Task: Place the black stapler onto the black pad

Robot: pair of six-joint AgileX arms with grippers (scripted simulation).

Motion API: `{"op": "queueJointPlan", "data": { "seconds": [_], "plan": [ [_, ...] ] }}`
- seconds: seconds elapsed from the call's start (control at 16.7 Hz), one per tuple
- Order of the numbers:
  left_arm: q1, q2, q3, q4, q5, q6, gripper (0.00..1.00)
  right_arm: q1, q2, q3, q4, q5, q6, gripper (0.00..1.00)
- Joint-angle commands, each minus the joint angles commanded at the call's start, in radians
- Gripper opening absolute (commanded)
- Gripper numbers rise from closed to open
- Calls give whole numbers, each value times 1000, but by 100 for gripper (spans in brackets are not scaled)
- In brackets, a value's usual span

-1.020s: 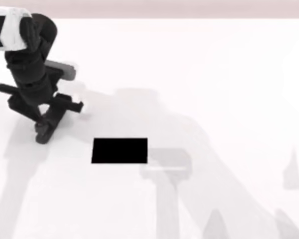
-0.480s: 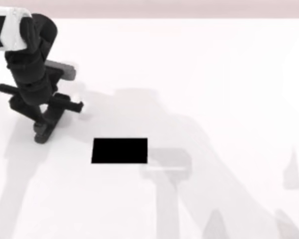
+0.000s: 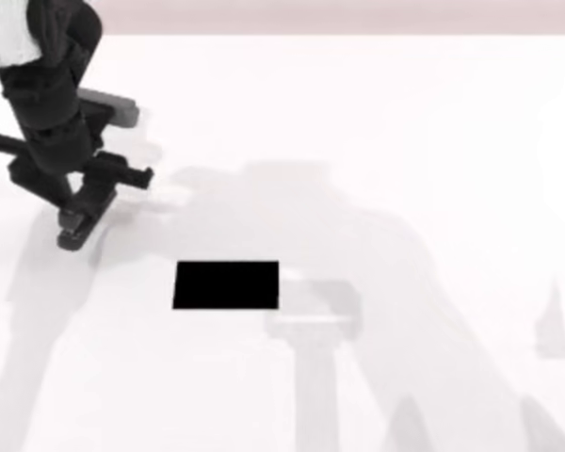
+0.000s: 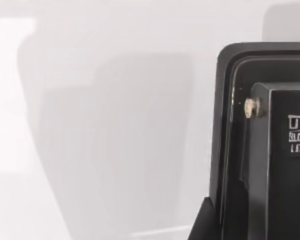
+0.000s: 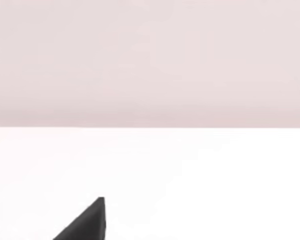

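The black stapler (image 3: pixel 73 229) hangs tilted at the table's far left, with my left gripper (image 3: pixel 88 200) shut on its upper part. In the left wrist view the stapler (image 4: pixel 270 150) fills one side close up, showing a small pale rivet and a white label, with a dark fingertip (image 4: pixel 204 226) beside it. The black pad (image 3: pixel 226 284) lies flat near the middle of the table, to the right of and nearer than the stapler, and nothing rests on it. My right arm is out of the top view; its wrist view shows only one dark fingertip (image 5: pixel 87 222).
The white table (image 3: pixel 405 141) carries pale grey arm shadows, the densest right of the pad (image 3: pixel 315 315). A pinkish wall runs along the far edge (image 3: pixel 358 14).
My left gripper has risen with the stapler in it, shifting toward the far left of the top view. The pad has not moved.
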Motion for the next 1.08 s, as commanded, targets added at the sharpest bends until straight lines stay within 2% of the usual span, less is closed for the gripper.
{"op": "queueJointPlan", "data": {
  "seconds": [0.3, 0.72, 0.9, 1.08],
  "plan": [
    [10, -56, 150, -216, -1, -4, 0, 0, 0, 0, 0, 0, 0, 100],
    [3, -63, 162, -232, -4, -12, 0, 0, 0, 0, 0, 0, 0, 100],
    [-20, -68, 163, -252, -28, -104, 0, 0, 0, 0, 0, 0, 0, 100],
    [-58, -73, 168, -285, -64, -289, 0, 0, 0, 0, 0, 0, 0, 100]
  ]
}}
